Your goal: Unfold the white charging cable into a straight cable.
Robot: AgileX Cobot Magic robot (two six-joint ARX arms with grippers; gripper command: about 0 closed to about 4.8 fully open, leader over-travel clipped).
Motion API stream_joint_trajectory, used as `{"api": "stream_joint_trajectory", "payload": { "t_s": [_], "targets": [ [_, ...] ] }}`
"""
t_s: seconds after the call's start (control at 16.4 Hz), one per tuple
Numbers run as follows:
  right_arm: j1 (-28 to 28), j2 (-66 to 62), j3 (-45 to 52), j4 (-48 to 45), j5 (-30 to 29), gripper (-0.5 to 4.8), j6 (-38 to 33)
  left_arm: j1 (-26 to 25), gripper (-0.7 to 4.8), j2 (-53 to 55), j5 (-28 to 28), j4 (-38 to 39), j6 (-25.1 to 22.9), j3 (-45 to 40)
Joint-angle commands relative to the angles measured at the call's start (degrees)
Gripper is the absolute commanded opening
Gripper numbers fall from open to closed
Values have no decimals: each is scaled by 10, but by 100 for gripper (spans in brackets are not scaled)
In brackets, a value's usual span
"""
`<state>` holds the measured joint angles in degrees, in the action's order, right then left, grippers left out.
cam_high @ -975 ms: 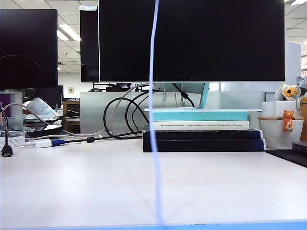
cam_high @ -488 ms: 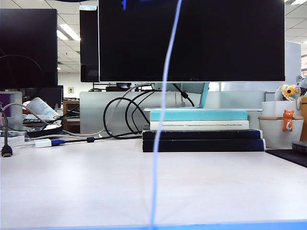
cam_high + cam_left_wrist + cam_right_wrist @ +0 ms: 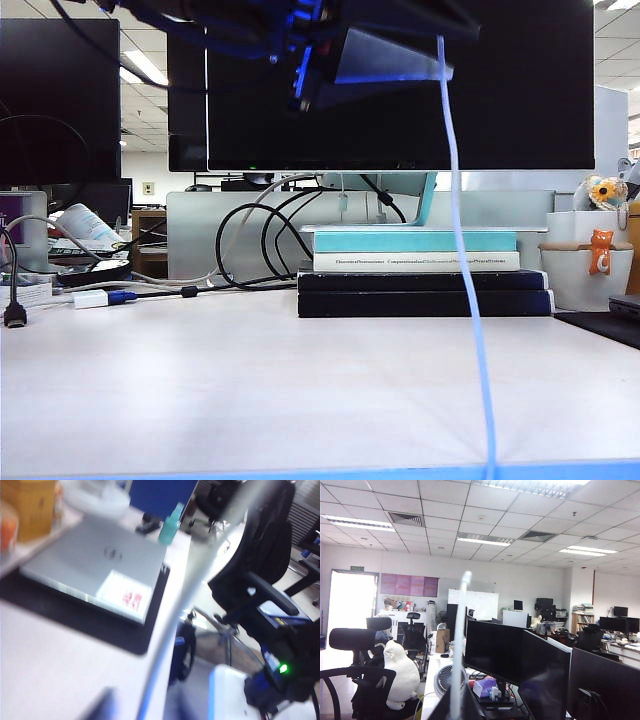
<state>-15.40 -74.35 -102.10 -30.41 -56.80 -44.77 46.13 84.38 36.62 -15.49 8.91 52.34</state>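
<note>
Cable [image 3: 462, 270] swung from centre to right of frame; left claw [image 3: 330, 60] now upper centre, jaws closing, grip unclear. Right claw shut, unseen. Stretching step; next, pull ends apart.

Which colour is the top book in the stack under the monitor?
Light turquoise, clearest in the exterior view.

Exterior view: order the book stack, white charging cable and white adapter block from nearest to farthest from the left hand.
1. white charging cable, hanging right at the left hand, top of view.
2. book stack, below it, centre.
3. white adapter block, far left on the desk.
</note>
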Motion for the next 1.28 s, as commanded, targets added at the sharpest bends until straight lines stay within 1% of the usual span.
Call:
{"api": "stream_joint_trajectory", "payload": {
  "t_s": [0.06,0.12,0.18,0.24,0.37,0.49,0.55,0.67,0.73,0.79,0.85,0.91,0.98,1.04,1.16,1.22,1.28],
  "targets": [
    [0,2,-3,7,0,-5,-2,1,79,-1,3,-49,-4,2],
    [0,2,-3,12,-10,-5,-1,1,79,-2,3,-52,-3,2],
    [13,2,-3,70,-23,-5,44,-15,41,-11,3,-5,-22,2],
    [32,2,-3,89,-25,-5,49,-25,-6,-19,2,28,-43,2],
    [64,2,-2,103,-39,-5,56,-52,-6,-44,-1,83,-65,2],
    [89,2,-2,148,-50,-5,85,-76,-6,-75,-10,112,-79,2],
    [120,2,-2,240,-64,-5,139,-110,-6,-115,-11,133,-97,2],
    [144,-2,-2,416,-68,-5,256,-151,-6,-165,-11,151,-110,2],
    [151,-5,-2,487,-65,-5,299,-168,-6,-181,-11,152,-113,3],
    [155,-12,-2,567,-59,-5,351,-189,-6,-197,-11,170,-125,18],
    [155,-25,-2,656,-57,-5,406,-213,-6,-203,-18,229,-156,60],
    [155,-32,-2,693,-57,-5,430,-218,-6,-203,-33,271,-175,88],
    [155,-39,-1,753,-48,-5,473,-218,-6,-201,-64,323,-216,134],
    [155,-43,-1,796,-20,-5,508,-218,-6,-201,-96,346,-251,177],
    [154,-46,-1,829,5,-5,527,-218,-6,-198,-115,356,-278,231],
    [155,-47,-1,839,8,-5,528,-218,-6,-196,-130,360,-286,257],
    [155,-47,-1,847,7,-5,528,-218,-6,-189,-150,366,-297,301]
  ]
}}
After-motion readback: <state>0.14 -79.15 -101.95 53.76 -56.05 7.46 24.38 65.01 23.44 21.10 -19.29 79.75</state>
